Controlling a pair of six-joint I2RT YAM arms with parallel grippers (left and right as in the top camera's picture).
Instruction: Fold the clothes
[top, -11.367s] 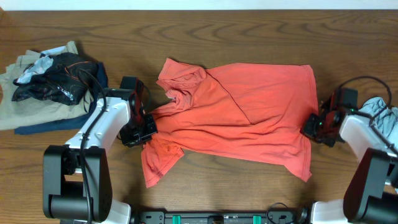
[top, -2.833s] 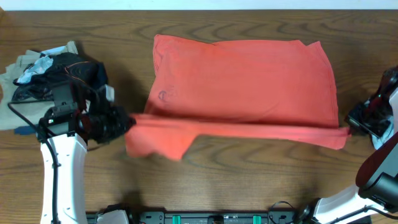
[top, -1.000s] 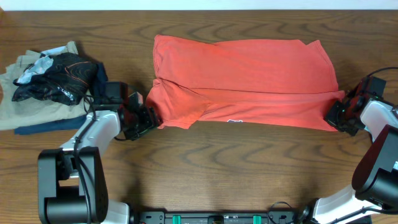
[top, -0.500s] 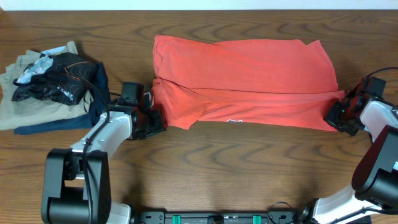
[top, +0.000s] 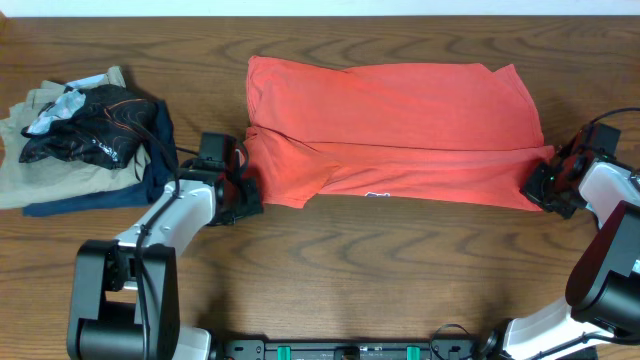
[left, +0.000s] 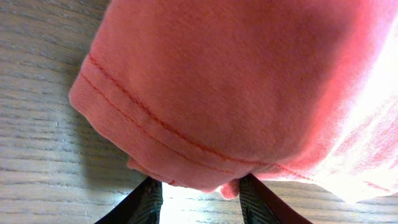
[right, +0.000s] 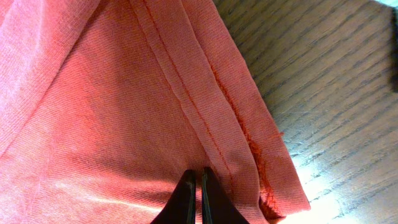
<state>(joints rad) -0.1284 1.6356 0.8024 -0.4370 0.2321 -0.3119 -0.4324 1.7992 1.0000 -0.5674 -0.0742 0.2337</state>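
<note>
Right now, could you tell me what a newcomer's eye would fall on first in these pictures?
The coral-red T-shirt stands out, lying across the middle of the wooden table with its near edge folded up over itself. Next come the left gripper at its lower left corner, fingers apart around a bunched hem, and the right gripper pinching the lower right corner. A heap of other clothes sits at the table's far left.
</note>
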